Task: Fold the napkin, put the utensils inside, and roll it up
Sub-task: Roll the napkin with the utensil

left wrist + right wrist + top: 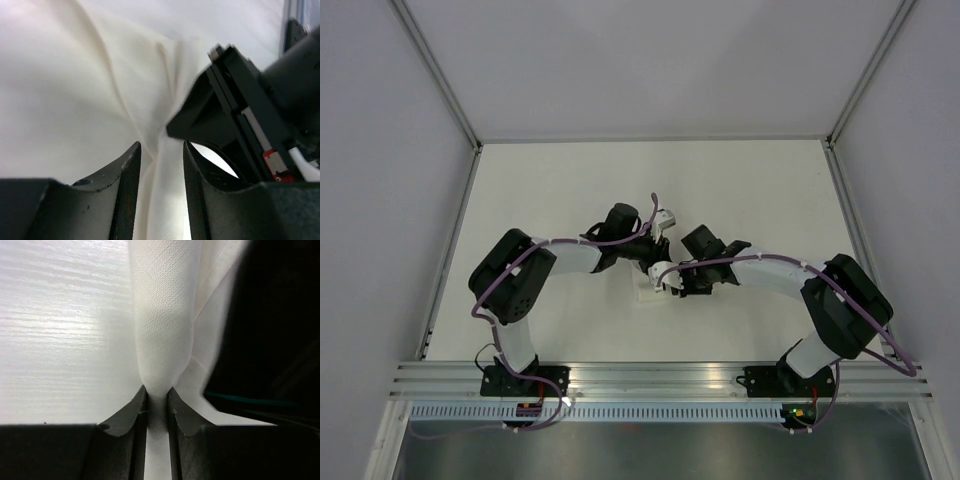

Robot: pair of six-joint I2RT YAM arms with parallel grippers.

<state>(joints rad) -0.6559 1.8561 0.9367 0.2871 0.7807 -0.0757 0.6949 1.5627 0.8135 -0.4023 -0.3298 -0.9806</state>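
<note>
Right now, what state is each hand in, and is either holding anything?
Left hand: open, straddling a fold of the white soft cloth napkin, not gripping it.
Right hand: closed, pinching a raised fold of the napkin.

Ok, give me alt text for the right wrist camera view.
The right gripper pinches a raised fold of the white napkin, over a pale table. A dark, blurred shape fills the right side.
</note>
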